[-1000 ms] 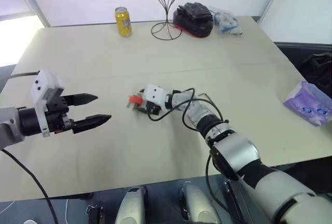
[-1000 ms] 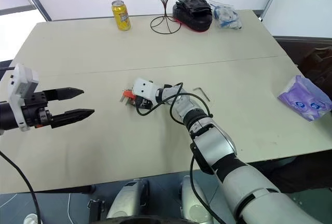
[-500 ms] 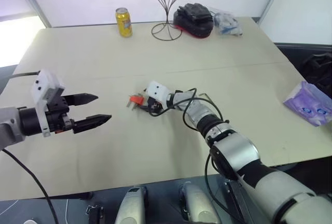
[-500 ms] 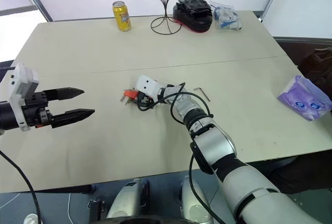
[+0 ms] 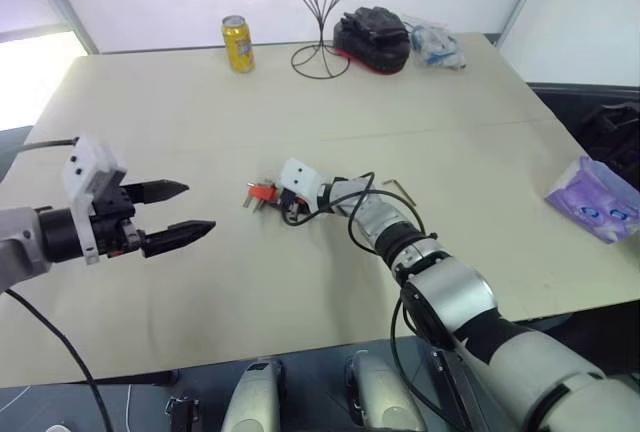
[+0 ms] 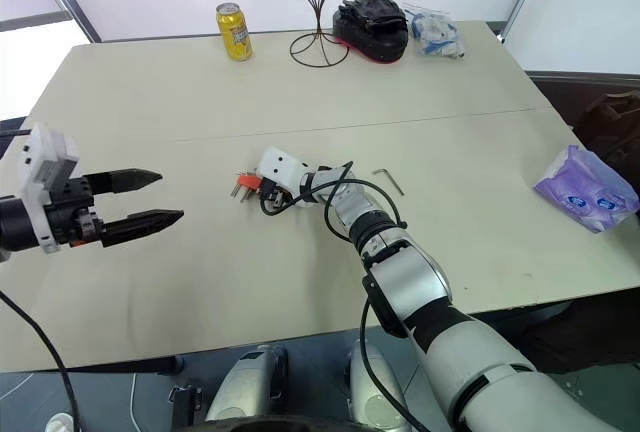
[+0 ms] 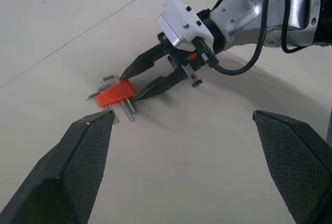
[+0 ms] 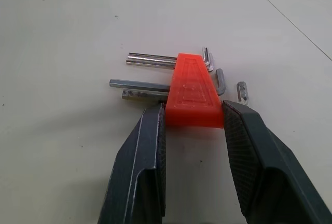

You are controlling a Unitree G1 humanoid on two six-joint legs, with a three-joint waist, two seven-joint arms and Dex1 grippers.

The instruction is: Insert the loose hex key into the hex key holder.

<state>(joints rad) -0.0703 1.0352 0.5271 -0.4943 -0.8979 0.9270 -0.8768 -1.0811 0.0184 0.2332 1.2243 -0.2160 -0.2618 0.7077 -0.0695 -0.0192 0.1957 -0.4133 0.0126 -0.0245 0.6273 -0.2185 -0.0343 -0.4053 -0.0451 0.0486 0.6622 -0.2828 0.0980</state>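
- The loose key (image 6: 390, 181) lies flat on the surface (image 6: 470, 142), alone. It is a thin dark bent rod.
- Its long part runs slantwise, toward the robot on one end and away on the other.
- It lies just beside the right forearm, on the robot's right side of it. Nothing touches it.
- The orange holder (image 8: 192, 90) lies flat near the middle of the surface. Short metal keys stick out of both its long sides.
- The right hand (image 8: 191, 111) reaches forward and left to the holder. Its two fingers (image 8: 139, 172) press on the wide end of the orange block, one on each side.
- The holder looks pinched, but it rests on the surface and is not lifted.
- The loose key is behind this hand, back along its own arm. So the right hand points away from the key.
- The left hand (image 5: 178, 211) hangs above the surface, off to the robot's left. Its fingers are spread wide and hold nothing.
- The left hand points toward the holder but is well apart from it.
- The loose key is much nearer the right arm than the left hand. The left hand would have to cross over the holder and the right arm to reach it.
- I think the right hand will steady the holder. Then the key must still be picked up.
- A yellow can (image 6: 234, 31) stands far back, out of the way.
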